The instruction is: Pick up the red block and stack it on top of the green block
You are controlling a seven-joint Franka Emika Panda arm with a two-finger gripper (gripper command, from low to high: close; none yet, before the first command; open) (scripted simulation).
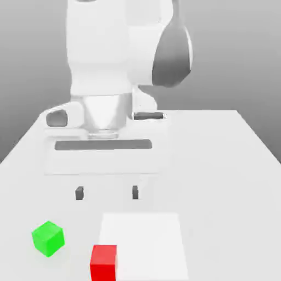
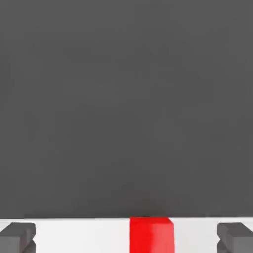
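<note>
On my exterior view: pale counter (image 1: 230, 181). Green block (image 1: 48, 239) sits on it toward exterior view's left; red block (image 1: 104, 263) near it, at edge of whiter square patch (image 1: 145, 241).

The block (image 1: 48, 239) at the exterior view's left is bright green, and the other block (image 1: 104, 263) is a saturated red, each a single plain colour. The counter (image 1: 219, 181) is very pale grey, with a plain whiter rectangle (image 1: 144, 241) on it. The arm (image 1: 99, 49) is white with dark grey parts. The pincer (image 1: 107, 193) has a white body, a dark grey stripe and charcoal tips. Behind, the background (image 1: 33, 49) shades through soft greys.
</note>
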